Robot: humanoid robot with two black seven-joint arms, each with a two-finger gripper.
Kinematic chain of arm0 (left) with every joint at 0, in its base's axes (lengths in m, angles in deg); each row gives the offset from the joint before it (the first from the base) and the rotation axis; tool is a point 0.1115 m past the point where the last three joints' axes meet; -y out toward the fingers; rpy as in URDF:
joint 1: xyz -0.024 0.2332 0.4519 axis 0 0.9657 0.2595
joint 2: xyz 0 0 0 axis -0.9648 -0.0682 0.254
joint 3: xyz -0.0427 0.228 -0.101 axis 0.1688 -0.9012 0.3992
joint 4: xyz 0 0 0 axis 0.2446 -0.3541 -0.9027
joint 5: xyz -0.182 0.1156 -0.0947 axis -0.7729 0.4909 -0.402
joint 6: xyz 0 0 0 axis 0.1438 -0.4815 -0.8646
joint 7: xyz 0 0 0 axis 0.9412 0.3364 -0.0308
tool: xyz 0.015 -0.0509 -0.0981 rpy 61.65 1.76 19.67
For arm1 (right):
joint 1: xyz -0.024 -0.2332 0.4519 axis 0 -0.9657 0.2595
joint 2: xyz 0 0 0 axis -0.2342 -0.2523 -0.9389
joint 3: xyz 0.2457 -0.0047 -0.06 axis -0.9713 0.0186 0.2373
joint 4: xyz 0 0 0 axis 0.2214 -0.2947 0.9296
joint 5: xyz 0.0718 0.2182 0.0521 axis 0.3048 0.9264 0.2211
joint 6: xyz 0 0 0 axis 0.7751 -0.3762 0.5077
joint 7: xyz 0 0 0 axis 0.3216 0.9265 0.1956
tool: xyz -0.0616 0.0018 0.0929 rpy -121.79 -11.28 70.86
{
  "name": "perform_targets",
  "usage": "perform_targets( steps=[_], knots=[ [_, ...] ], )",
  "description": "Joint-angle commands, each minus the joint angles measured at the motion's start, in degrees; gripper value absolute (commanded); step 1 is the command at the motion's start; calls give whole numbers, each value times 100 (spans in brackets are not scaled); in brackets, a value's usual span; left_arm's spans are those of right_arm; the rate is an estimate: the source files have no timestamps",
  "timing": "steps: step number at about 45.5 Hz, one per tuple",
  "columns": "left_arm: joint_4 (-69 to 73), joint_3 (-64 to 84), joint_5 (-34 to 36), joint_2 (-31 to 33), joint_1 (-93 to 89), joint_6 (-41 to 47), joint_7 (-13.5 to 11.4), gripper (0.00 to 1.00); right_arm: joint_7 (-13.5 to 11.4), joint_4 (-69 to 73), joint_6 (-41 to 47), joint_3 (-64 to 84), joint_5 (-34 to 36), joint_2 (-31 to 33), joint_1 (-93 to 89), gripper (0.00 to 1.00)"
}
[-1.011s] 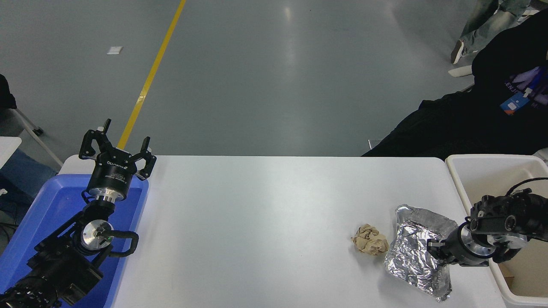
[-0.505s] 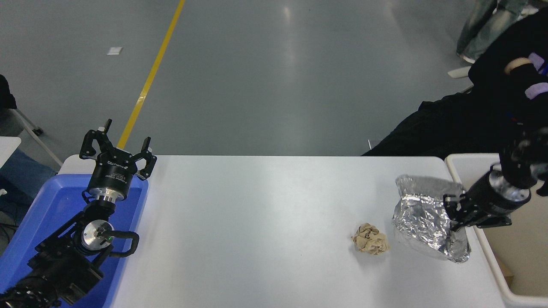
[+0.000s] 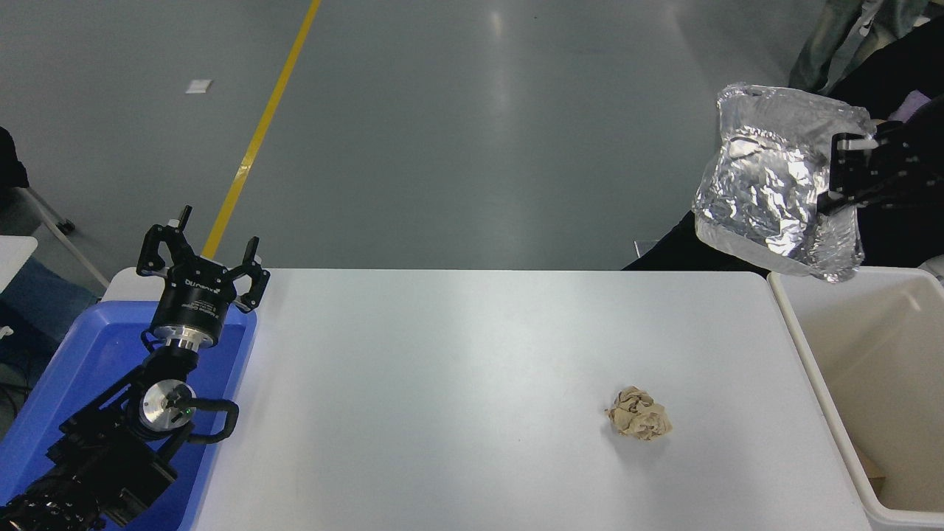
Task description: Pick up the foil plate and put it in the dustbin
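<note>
Head view: the right gripper (image 3: 848,177), clamped on the crumpled silver foil plate (image 3: 774,184), has lifted it off the white table (image 3: 442,383) to above the cream dustbin (image 3: 811,369). Brown paper ball (image 3: 639,422) unmoved. Left gripper (image 3: 203,254) parked, fingers spread.

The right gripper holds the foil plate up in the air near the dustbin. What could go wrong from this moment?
1. The right gripper grips the foil plate only at its right edge; the crumpled foil may bend or tear and slip out.
2. Most of the plate appears to hang left of the dustbin, so an early release could drop it on the table.
3. A person is close behind the raised plate.
</note>
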Motion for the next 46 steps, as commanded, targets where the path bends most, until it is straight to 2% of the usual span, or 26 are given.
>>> perform_targets(
  steps=[1, 13, 23, 27, 35, 42, 46],
  knots=[
    [-1, 4, 0, 6, 0, 0, 0, 98, -9, 143, 27, 238, 124, -81, 411, 0],
    [-1, 4, 0, 6, 0, 0, -9, 98, -18, -304, 27, 932, 89, 77, -54, 0],
    [-1, 13, 0, -2, 0, 0, -9, 98, -18, -1245, 27, 959, 133, 1000, -1442, 0],
    [-1, 4, 0, -2, 0, 0, -9, 98, -18, -1307, 27, 950, 142, 1176, -1943, 0],
    [-1, 4, 0, 6, 0, 0, -9, 98, -18, -1456, -2528, 617, 212, 1326, -3621, 0],
    [-1, 13, 0, 6, 0, 0, -9, 98, -18, -2044, -3715, -200, 923, 1256, -5387, 0],
    [-1, 13, 0, 7, 0, 0, -9, 98, -10, -2782, -4181, -701, 1082, 931, -6380, 0]
  ],
)
